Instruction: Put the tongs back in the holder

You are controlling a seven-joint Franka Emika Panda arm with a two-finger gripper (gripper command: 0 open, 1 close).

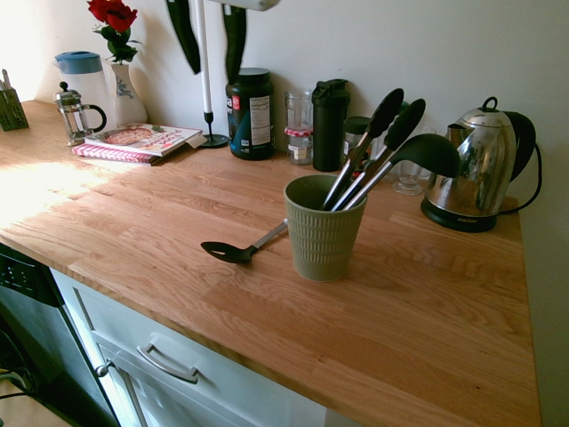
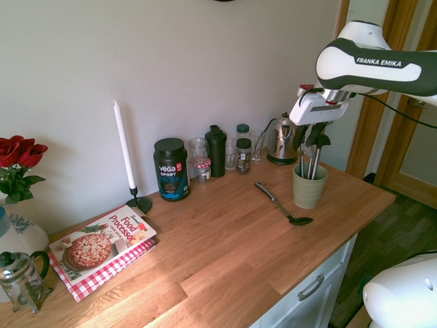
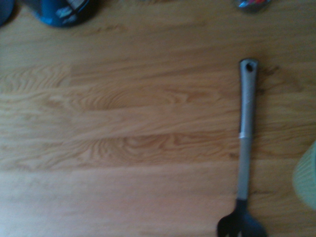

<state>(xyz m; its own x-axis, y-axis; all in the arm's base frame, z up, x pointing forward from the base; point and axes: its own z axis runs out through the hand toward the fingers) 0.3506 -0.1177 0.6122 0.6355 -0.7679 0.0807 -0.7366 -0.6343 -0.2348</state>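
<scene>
The sage-green ribbed holder (image 1: 323,233) (image 2: 308,187) stands on the wooden counter. The tongs (image 1: 372,151) lean inside it, black oval tips up, next to a black ladle (image 1: 430,152). My gripper (image 1: 213,73) (image 2: 311,126) hangs high over the counter, to the left of the holder. Its two dark fingers (image 1: 185,34) are spread apart and open, with nothing between them. A black slotted spoon (image 1: 235,252) (image 2: 280,202) (image 3: 245,148) lies flat on the counter beside the holder. The wrist view looks down on this spoon, with the holder's rim (image 3: 308,175) at the picture's edge.
A steel kettle (image 1: 474,169) stands behind the holder. Along the wall are a black bottle (image 1: 330,124), glass jars, a dark protein tub (image 1: 250,114) and a white candle (image 2: 123,145). Further along lie a cookbook (image 1: 142,140), a French press (image 1: 78,114) and a rose vase.
</scene>
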